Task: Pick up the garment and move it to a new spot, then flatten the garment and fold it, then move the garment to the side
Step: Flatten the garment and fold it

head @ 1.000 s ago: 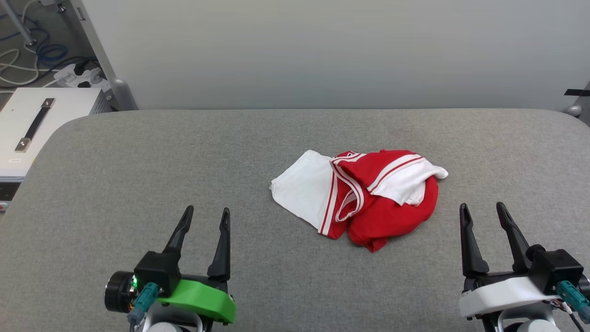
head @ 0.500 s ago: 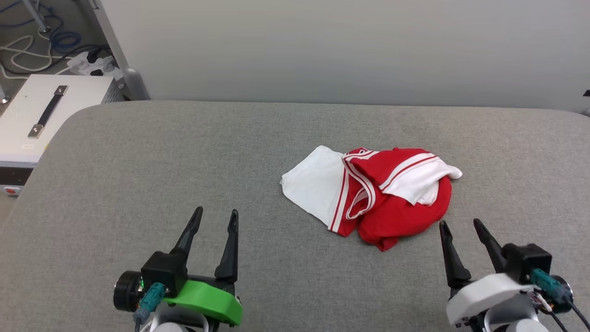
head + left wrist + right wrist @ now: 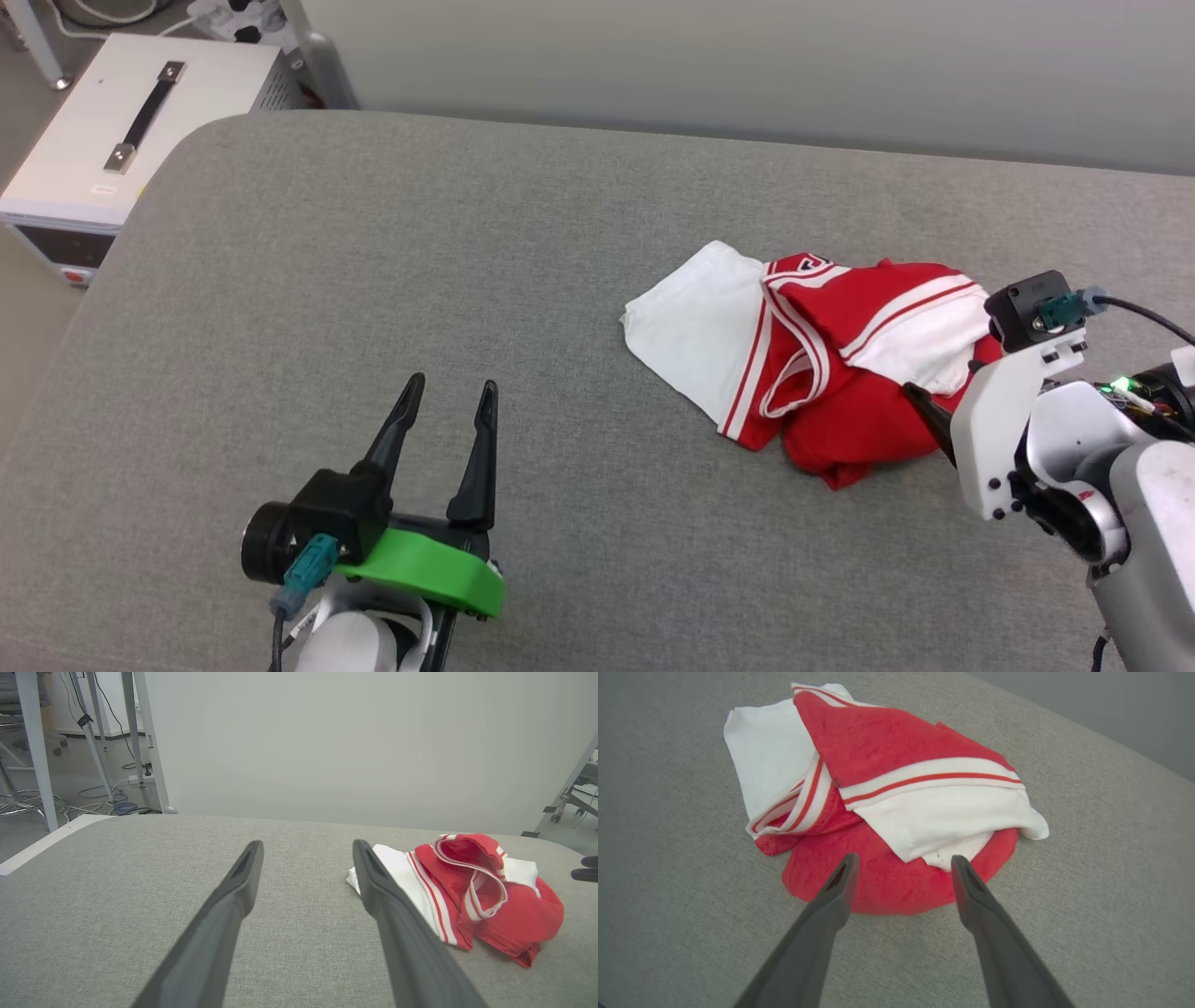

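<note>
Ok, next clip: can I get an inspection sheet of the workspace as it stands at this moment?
Surface: grey fabric-covered table with rounded corners.
Job's things: garment, red with white sleeves and striped trim, crumpled in a heap right of centre; not yet flattened or folded.
Clutter: nothing seen.
Grippers: left gripper open over bare table, apart from the garment; right gripper open, fingers spread at the garment's near edge, nothing held; contact cannot be told.
Cables: black cable runs from the right wrist; floor cables lie beyond the table.
Surroundings: white box with a black handle beside the table; plain pale wall behind.
</note>
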{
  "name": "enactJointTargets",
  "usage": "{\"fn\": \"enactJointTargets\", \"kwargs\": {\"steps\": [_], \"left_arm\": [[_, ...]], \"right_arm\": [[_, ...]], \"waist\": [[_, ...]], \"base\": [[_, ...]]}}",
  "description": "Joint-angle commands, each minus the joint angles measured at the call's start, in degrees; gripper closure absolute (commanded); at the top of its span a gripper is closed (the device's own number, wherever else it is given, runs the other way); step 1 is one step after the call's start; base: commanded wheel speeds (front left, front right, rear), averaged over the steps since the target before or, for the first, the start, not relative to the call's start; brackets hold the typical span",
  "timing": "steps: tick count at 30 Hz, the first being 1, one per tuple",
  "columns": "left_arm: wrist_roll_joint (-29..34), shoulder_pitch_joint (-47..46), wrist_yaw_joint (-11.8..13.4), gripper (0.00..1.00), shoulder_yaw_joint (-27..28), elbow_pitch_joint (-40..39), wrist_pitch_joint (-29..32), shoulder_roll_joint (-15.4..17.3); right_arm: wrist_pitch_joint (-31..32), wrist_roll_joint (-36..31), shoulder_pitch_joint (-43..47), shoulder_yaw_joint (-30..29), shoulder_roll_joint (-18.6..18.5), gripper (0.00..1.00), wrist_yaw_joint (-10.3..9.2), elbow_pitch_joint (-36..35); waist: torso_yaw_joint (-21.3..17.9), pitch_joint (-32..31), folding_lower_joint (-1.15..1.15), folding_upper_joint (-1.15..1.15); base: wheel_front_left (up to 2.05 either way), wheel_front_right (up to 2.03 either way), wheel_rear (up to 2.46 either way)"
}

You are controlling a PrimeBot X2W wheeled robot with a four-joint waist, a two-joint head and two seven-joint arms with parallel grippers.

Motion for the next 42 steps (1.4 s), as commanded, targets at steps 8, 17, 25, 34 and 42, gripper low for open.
{"fn": "enactJointTargets", "kwargs": {"steps": [8, 17, 25, 34, 42], "left_arm": [[-1.9, -3.4, 0.7, 0.00, -1.3, -0.4, -0.3, -0.4], [-2.5, -4.5, 1.6, 0.00, -1.9, 0.0, -0.3, -0.4], [-2.4, -4.3, 1.8, 0.00, -2.2, 0.9, -0.3, -0.4], [-1.2, -1.6, 1.4, 0.00, -0.6, 1.6, -0.3, -0.4], [-0.7, 1.0, 1.2, 0.00, 0.5, 1.3, -0.3, -0.4]], "right_arm": [[5.0, 0.0, -6.3, 6.3, -6.4, 0.00, -0.05, 2.4], [1.1, 0.2, -10.3, 10.8, -8.6, 0.00, -0.05, 7.5], [-3.6, 0.9, -11.3, 12.2, -8.2, 1.00, -0.05, 9.3], [-9.5, 2.2, -6.6, 10.1, -8.8, 1.00, -0.05, 4.9], [-18.7, 0.7, 10.2, -5.0, -6.5, 1.00, -0.05, -0.3]], "waist": [[5.5, 5.8, 0.00, 0.00], [6.8, 7.5, 0.00, 0.00], [5.3, 5.9, 0.00, 0.00], [0.7, -0.2, 0.00, 0.00], [-4.6, -2.8, 0.00, 0.00]], "base": [[0.00, 0.00, 0.00], [0.00, 0.00, 0.00], [0.00, 0.00, 0.00], [0.00, 0.00, 0.00], [0.00, 0.00, 0.00]]}}
